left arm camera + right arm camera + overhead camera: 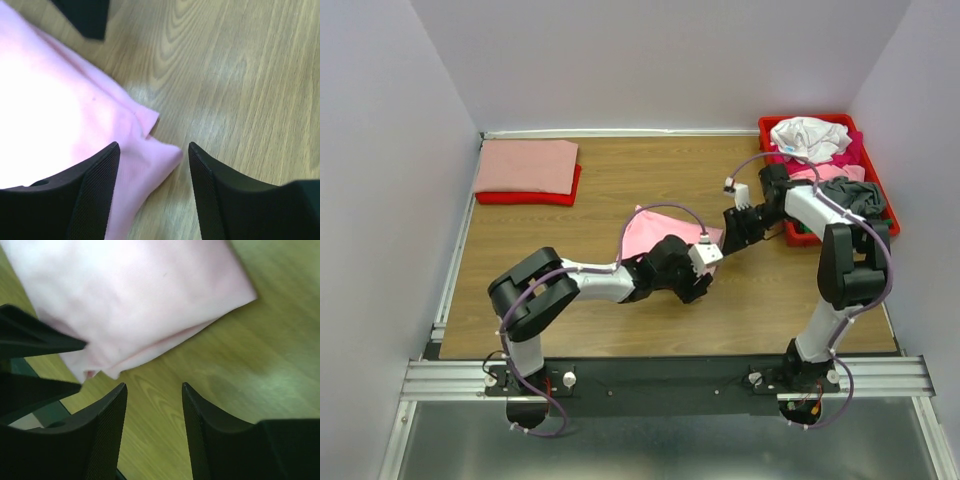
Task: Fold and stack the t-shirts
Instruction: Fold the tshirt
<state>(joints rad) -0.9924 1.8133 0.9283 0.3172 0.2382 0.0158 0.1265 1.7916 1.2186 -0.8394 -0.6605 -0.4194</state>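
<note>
Left gripper and right gripper hover with jaws apart and empty over the folded pink t-shirt in the middle of the table, probably so its fold lies flat before joining the far-left stack.

The left gripper, fingers spread, frames a light pink t-shirt corner lying on the wooden table.

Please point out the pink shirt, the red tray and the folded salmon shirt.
pink shirt (645,235): overhead view, bare middle part
red tray (765,126): overhead view, far left corner of rim
folded salmon shirt (525,165): overhead view, middle of top face
</note>
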